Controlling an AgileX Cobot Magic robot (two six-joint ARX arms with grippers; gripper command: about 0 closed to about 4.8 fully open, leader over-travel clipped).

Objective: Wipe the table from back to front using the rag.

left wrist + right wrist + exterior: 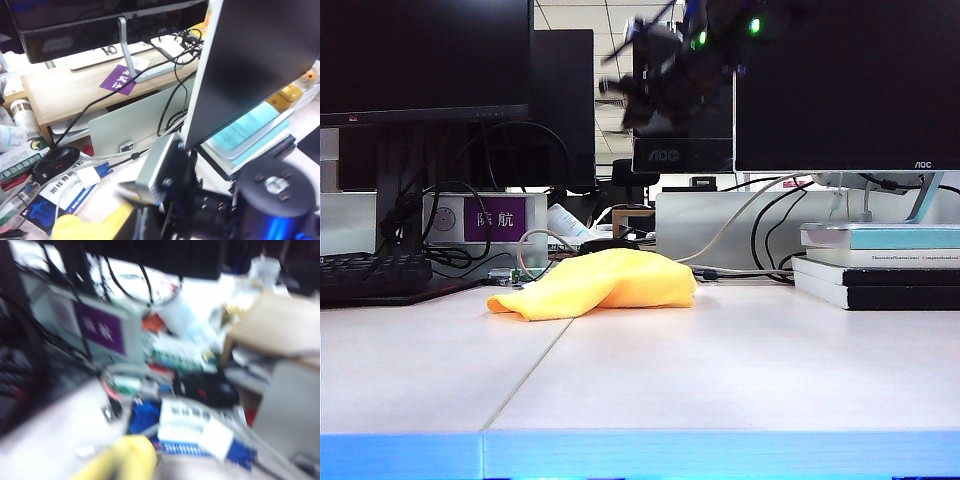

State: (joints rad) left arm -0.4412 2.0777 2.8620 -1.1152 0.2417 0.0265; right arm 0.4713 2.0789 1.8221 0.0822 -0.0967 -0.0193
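Note:
The yellow rag (600,283) lies bunched in a heap on the off-white table (720,370), towards the back near the middle. No gripper touches it. High above it, in front of the monitors, both arms show as one dark blurred mass (665,70) with green lights, and I cannot tell them apart. In the left wrist view a corner of the rag (85,227) shows below black arm parts (270,205); the left gripper's own jaws are not clear. The right wrist view is smeared, with the rag (125,457) close below and no jaws visible.
Monitors stand along the back. A black keyboard (375,275) sits at the left and a stack of books (880,265) at the right. Cables, a purple-labelled box (485,218), a black mouse (55,164) and boxes crowd the space behind the rag.

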